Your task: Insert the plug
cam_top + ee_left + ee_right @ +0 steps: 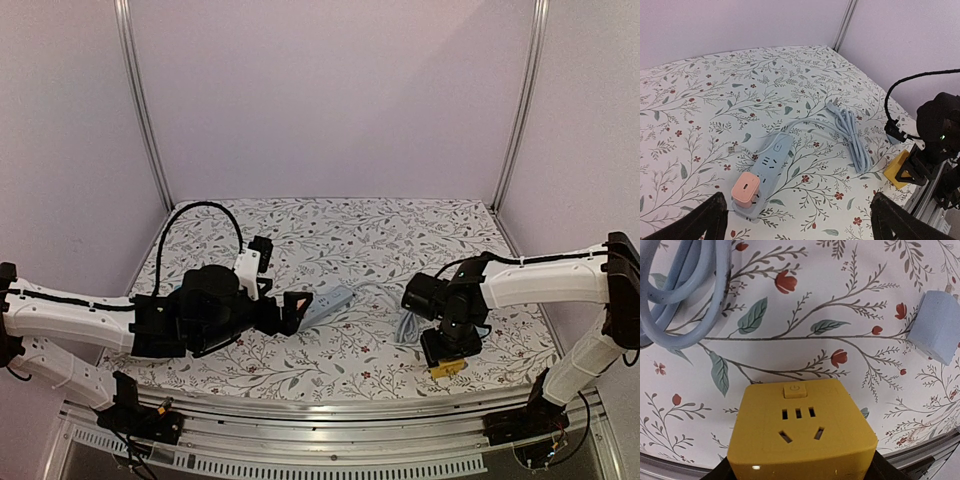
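Note:
A pink plug (746, 190) sits on the near end of a light blue power strip (771, 162); I cannot tell whether it is fully seated. My left gripper (800, 227) is open and empty, its fingers (705, 220) spread wide on either side just short of the strip. In the top view the left gripper (292, 313) hovers at the strip's (333, 299) near end. My right gripper (800, 471) is shut on a yellow socket cube (800, 430), held low over the table at the front right (447, 367).
The strip's coiled blue cable (852, 142) lies between the two arms and shows in the right wrist view (687, 295). A small blue block (935, 332) lies right of the yellow cube. A loose USB plug (734, 148) lies left of the strip. The table's front edge (330, 400) is close.

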{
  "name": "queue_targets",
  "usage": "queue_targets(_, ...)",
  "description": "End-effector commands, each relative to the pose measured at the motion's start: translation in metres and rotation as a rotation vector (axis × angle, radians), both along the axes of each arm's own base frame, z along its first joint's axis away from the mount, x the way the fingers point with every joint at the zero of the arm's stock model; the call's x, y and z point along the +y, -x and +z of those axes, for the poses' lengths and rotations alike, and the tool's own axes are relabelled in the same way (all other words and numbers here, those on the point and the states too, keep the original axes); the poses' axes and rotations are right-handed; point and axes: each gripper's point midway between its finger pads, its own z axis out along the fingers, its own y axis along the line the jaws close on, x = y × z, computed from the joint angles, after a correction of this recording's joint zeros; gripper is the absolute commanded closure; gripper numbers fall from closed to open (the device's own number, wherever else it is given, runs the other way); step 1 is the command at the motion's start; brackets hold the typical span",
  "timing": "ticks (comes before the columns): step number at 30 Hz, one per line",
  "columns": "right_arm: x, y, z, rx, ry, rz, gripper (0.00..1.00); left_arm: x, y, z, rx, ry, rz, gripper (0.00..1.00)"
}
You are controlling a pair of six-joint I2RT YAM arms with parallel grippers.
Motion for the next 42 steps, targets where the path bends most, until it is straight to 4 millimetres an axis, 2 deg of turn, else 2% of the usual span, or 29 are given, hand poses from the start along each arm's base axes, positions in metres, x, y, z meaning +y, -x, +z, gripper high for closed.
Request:
queue_targets(1,0.007,-0.01,0.006,-0.043,-0.009,0.0,0.43,-0.001,0.007,-0.005,-0.004,-0.019,-0.02,0.01)
queue_targets(5,0.022,-0.026,0.014,-0.103,-0.041,0.009,0.43,-0.001,0.007,-0.005,-0.004,-0.02,-0.02,0.0)
queue_targets(11,0.029,-0.036,0.003,-0.11,-0.017,0.025,0.41,-0.002,0.006,-0.005,-0.006,-0.025,-0.021,0.01)
queue_targets(20,0.033,-0.038,-0.001,-0.096,-0.005,0.023,0.17,-0.002,0.007,-0.004,-0.004,-0.022,-0.025,0.01)
queue_targets(26,0.033,-0.036,0.004,-0.095,-0.019,0.011,0.07,-0.001,0.007,-0.005,-0.006,-0.025,-0.022,0.01)
queue_targets(37,0.032,-0.025,0.014,-0.094,-0.052,-0.003,0.03,-0.001,0.006,-0.004,-0.008,-0.027,-0.017,0.0)
queue_targets(42,0.032,-0.022,0.017,-0.099,-0.055,-0.01,0.07,0.0,0.006,-0.006,-0.008,-0.032,-0.016,0.01)
